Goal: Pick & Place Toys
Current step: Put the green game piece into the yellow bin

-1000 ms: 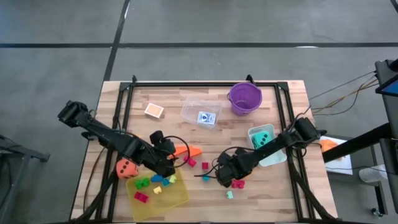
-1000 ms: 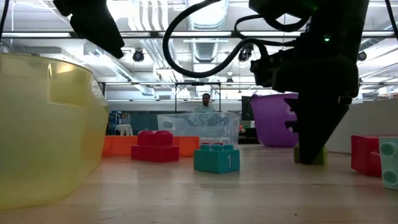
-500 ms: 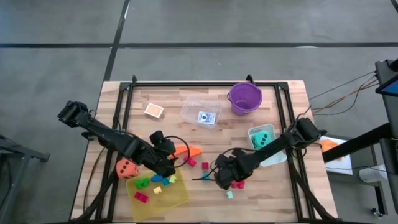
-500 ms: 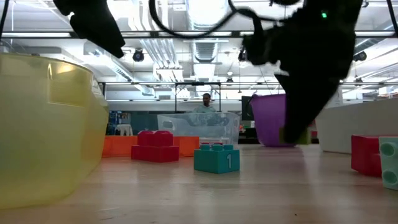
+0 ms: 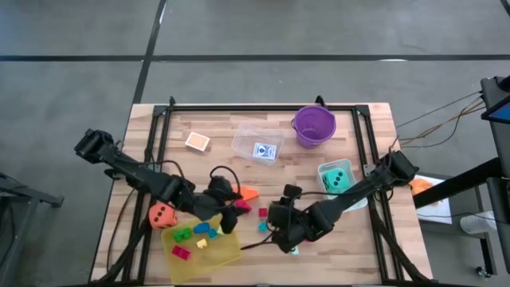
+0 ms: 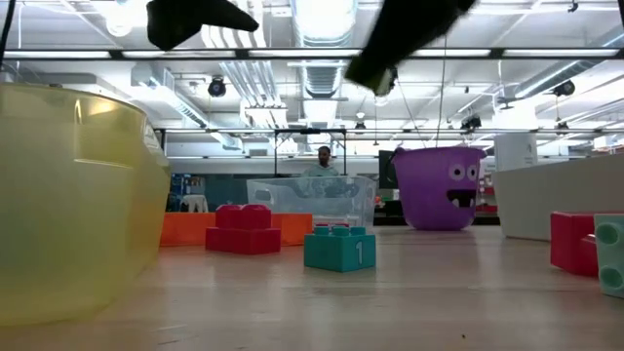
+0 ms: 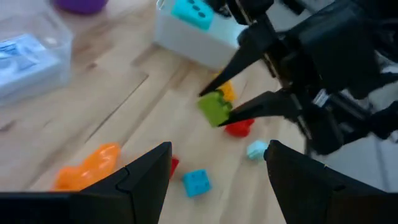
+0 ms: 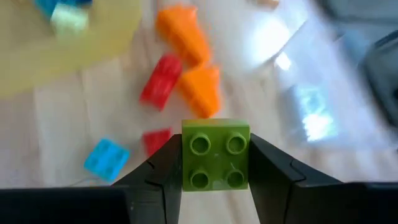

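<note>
Right fingers: pinching a green brick (image 8: 215,154) from both sides, studs facing the wrist camera, lifted clear of the tabletop.
Right gripper (image 7: 231,87): hanging above the loose bricks near the table's front middle, green brick between the tips.
Left fingers: spread apart, gripping nothing.
Left gripper (image 5: 232,217): hovering at the back edge of the flat yellow tray (image 5: 227,252), facing the right gripper.
Below the carried brick: lying on the wood, a blue brick (image 8: 106,158), two red bricks (image 8: 159,79) and two orange wedge pieces (image 8: 181,28).
Also loose: sitting close by, a pale teal piece (image 7: 256,149).
Already in the tray: resting inside, green, red, blue and yellow bricks (image 5: 196,236); orange die (image 5: 162,215) lying just beside the tray's left corner.
Elsewhere: teal die (image 5: 339,177) sitting in a pale tub at the right; card pack (image 5: 267,151) lying in the clear plastic tub (image 5: 245,135); another small card pack (image 5: 197,142) lying alone at the back left; purple bucket (image 5: 313,125) standing at the back.
Progress (judging): partly done; a handful of bricks collected, one green brick being carried, probably heading for the yellow tray.
Remaining (judging): waiting for pickup, loose bricks and wedges at centre, possibly the dice and card packs too.
</note>
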You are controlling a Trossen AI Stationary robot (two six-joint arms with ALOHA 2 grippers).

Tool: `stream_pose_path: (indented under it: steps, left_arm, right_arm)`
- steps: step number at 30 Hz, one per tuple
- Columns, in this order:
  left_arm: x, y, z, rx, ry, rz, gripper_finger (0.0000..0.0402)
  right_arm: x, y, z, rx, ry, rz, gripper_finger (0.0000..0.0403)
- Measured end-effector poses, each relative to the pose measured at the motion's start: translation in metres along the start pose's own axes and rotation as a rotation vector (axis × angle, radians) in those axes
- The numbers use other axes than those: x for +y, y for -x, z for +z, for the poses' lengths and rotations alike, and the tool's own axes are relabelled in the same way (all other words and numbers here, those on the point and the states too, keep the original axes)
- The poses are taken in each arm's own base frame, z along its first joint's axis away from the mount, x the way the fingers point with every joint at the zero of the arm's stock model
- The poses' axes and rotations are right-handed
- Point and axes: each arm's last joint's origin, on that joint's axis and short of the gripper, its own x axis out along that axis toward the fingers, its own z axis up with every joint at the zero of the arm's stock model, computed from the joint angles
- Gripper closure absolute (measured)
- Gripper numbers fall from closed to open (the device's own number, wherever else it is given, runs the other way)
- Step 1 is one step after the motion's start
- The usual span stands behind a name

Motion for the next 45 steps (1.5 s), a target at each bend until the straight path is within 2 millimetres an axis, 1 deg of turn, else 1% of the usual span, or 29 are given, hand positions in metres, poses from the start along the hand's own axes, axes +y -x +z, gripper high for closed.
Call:
stream_pose_path:
  steps: [4,9,12,16,22,31,35,40,45]
  left_arm:
    - [0.000,-0.004,-0.002,-0.042,0.055,-0.049,0.0147]
    - [0.003,-0.009,-0.004,-0.100,0.121,-0.103,0.0147]
    - [0.004,-0.011,-0.002,-0.129,0.145,-0.128,0.0147]
    - [0.006,-0.012,-0.001,-0.131,0.152,-0.127,0.0147]
    - [0.011,-0.016,0.005,-0.145,0.183,-0.115,0.0147]
    - [0.017,-0.019,0.011,-0.149,0.201,-0.107,0.0150]
    - [0.018,-0.020,0.013,-0.152,0.188,-0.104,0.0178]
    - [0.019,-0.021,0.014,-0.149,0.189,-0.109,0.0232]
    - [0.018,-0.020,0.015,-0.148,0.142,-0.128,0.0294]
  right_arm:
    - [0.000,0.011,0.016,-0.069,0.053,-0.017,0.0271]
    - [0.002,0.018,0.027,-0.155,0.115,-0.043,0.0271]
    - [0.003,0.021,0.035,-0.192,0.128,-0.034,0.0271]
    - [0.002,0.021,0.041,-0.218,0.136,-0.037,0.0271]
    - [-0.003,0.021,0.052,-0.259,0.158,-0.063,0.0271]
    - [-0.010,0.017,0.059,-0.270,0.155,-0.105,0.0271]
    - [-0.010,0.015,0.060,-0.275,0.174,-0.103,0.0271]
    - [-0.007,0.011,0.060,-0.274,0.185,-0.101,0.0271]
    - [-0.007,0.011,0.061,-0.279,0.196,-0.102,0.0271]
